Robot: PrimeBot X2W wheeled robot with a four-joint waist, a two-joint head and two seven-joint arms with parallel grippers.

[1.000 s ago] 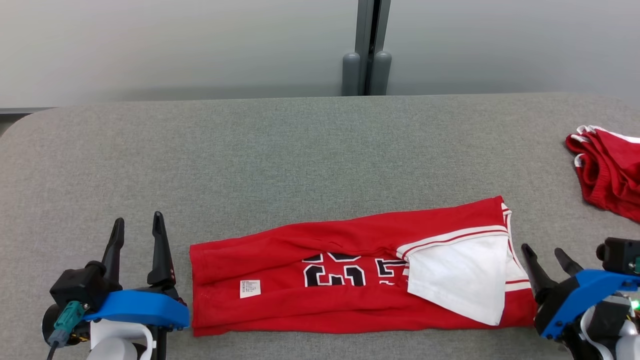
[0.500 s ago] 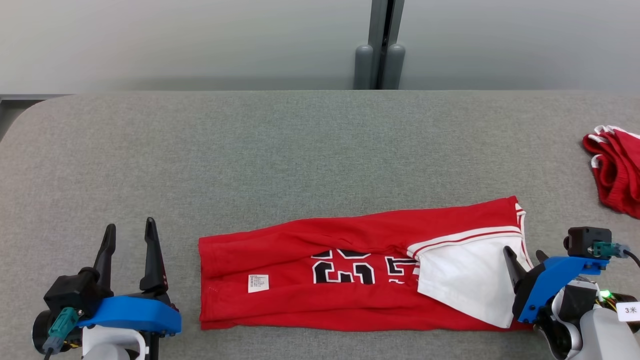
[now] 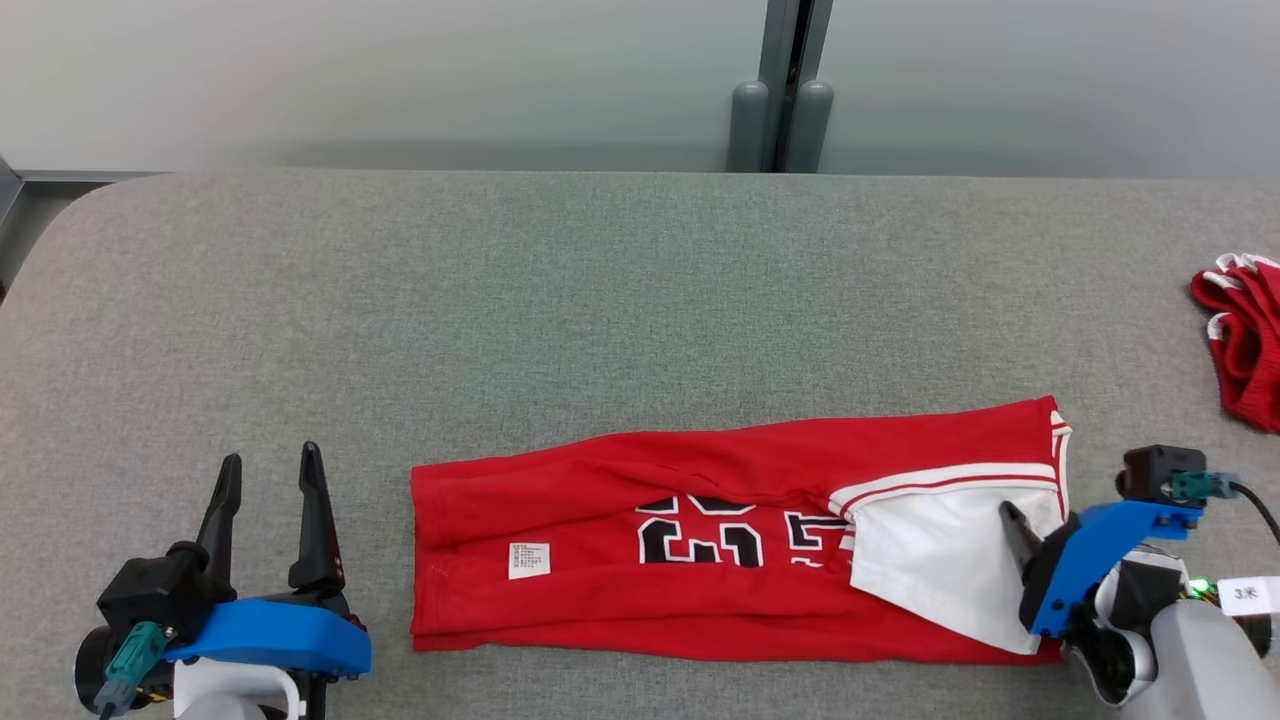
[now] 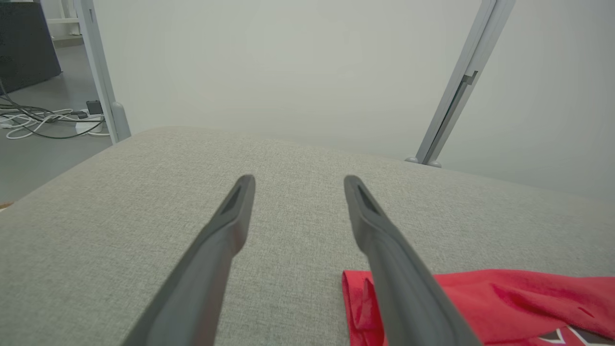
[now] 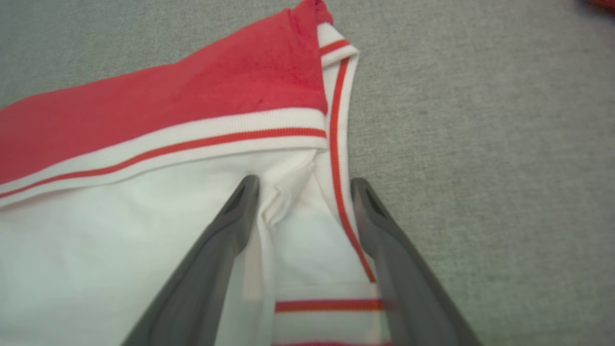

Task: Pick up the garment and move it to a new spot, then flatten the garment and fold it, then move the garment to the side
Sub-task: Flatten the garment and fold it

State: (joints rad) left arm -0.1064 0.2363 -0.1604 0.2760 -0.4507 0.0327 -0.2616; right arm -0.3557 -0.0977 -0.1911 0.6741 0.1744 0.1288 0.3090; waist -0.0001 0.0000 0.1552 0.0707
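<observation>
Garments: two; shirt (image 3: 700, 590) folded on desk (image 3: 600, 300); red bundle (image 3: 1245, 340) far right
Grippers: two; left gripper (image 3: 272, 455), right gripper (image 5: 303, 181); both jaws released

A grey fabric table (image 3: 600, 300) stands before pale wall panels (image 3: 400, 80) split by a post (image 3: 792, 60).

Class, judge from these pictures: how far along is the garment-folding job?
Done: the red garment lies flat on the table, folded into a long band. In hand: the right gripper, open, straddles its white-trimmed end. Remaining: gripping, probably another fold, then moving it aside.
</observation>
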